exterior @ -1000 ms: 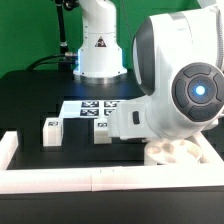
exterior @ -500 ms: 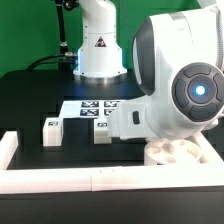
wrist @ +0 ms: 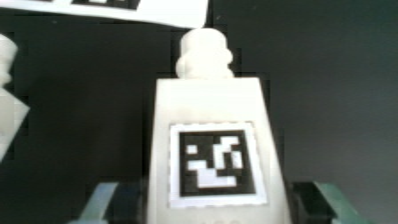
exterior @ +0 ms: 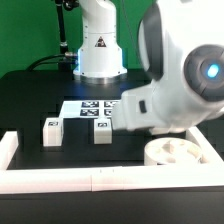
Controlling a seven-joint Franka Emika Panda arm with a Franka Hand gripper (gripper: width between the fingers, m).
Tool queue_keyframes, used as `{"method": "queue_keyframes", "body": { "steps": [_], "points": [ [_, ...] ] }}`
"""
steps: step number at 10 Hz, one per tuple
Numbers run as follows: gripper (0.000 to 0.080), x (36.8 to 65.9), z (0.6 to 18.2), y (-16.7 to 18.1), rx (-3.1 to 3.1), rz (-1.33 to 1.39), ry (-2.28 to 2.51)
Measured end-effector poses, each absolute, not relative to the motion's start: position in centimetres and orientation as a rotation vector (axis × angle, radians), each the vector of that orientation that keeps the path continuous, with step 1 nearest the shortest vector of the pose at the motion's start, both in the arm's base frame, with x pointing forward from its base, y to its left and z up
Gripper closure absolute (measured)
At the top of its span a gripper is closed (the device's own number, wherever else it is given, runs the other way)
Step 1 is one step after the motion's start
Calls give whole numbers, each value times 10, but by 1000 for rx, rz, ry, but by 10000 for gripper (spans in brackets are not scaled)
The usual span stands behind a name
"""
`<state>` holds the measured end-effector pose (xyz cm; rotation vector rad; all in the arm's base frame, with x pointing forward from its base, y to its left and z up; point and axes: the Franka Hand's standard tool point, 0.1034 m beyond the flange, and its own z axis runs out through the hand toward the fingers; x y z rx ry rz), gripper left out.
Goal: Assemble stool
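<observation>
1. The gripper (wrist: 217, 205) is clamped on the held leg (wrist: 210, 120). In the wrist view, its fingers (wrist: 111, 205) press on the leg's two side faces near the tagged end, and the threaded peg (wrist: 205, 50) points away from the hand.
2. In the exterior view the arm's own bulk hides this leg, so its height above the table (exterior: 30, 95) cannot be read.
3. The leg looks like a stiff, light block of moulded plastic. Its smooth faces could slip or twist under a loose grip, so the flat parallel sides make the best hold, leaving the peg free for the socket.
4. The seat disc (exterior: 178, 152) lies flat at the exterior view's right, near the front border rail (exterior: 90, 178). It is rigid and shallow, and probably light enough to skid when a leg is pushed in.
5. Two loose legs stand apart from each other in front of the marker board (exterior: 92, 106), one (exterior: 51, 130) towards the exterior view's left, the other (exterior: 101, 132) nearer the middle.
6. The table is matte black and flat, with white rails along its edges. A green backdrop and the arm's base (exterior: 98, 45) stand behind it.
</observation>
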<state>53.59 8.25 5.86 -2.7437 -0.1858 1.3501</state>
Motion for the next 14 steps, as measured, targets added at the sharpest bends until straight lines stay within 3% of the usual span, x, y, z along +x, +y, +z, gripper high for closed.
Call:
{"method": "queue_keyframes", "body": {
  "steps": [1,2,3,6,8,9,14],
  "points": [
    [463,543,81,79,-2757,1327,-170],
    [463,540,83,79,-2761,1361,-108],
    [463,556,71,81,-2812,1225,-121],
    [463,565,76,82,-2930,912,-122],
    [463,598,117,89,-2996,649,-247],
    [463,604,128,92,-3018,530,-254],
    [463,624,128,91,-3066,-39,-239]
  ]
}}
